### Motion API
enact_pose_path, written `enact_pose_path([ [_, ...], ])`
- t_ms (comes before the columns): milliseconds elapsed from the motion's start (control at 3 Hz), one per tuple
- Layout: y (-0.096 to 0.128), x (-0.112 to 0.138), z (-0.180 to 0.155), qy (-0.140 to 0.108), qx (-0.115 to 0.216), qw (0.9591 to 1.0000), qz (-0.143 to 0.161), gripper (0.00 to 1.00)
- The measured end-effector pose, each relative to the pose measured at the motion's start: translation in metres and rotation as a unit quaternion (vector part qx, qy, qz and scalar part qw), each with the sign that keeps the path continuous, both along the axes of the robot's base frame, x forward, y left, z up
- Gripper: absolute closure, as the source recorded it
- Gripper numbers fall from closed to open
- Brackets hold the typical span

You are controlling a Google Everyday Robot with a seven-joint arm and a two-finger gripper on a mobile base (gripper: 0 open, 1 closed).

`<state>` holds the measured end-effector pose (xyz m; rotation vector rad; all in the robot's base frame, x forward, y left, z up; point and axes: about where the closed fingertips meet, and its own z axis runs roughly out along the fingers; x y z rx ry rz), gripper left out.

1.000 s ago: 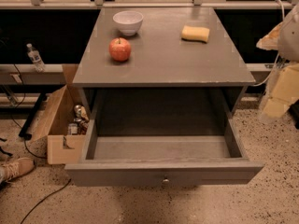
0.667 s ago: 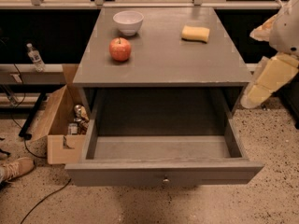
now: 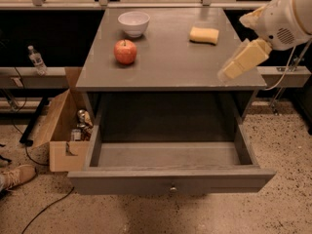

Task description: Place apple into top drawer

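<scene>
The red apple (image 3: 125,51) stands upright on the left part of the grey cabinet top (image 3: 165,57), just in front of the white bowl. The top drawer (image 3: 168,180) is pulled fully out below the top; its inside looks empty and its small round knob (image 3: 171,188) faces me. My gripper (image 3: 233,68), at the end of the cream and white arm (image 3: 285,18), hangs over the right front edge of the cabinet top, well to the right of the apple and not touching it. It holds nothing that I can see.
A white bowl (image 3: 133,23) and a yellow sponge (image 3: 204,35) sit at the back of the top. An open cardboard box (image 3: 63,130) with cans stands on the floor at left, near a shoe (image 3: 14,177) and a cable. A water bottle (image 3: 36,60) stands on a left shelf.
My arm has swung in from the right edge of the view to the left, bringing the gripper over the cabinet's right front edge. The apple, bowl, sponge and drawer have not moved.
</scene>
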<state>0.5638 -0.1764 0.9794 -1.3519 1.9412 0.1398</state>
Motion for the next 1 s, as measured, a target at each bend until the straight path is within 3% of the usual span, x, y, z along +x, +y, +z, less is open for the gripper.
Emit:
enact_pose_path([
  [333, 0.033, 0.050, -0.003, -0.014, 0.084, 0.9961, 0.022, 0.00],
  [1000, 0.043, 0.065, -0.024, 0.002, 0.108, 0.9941, 0.008, 0.00],
])
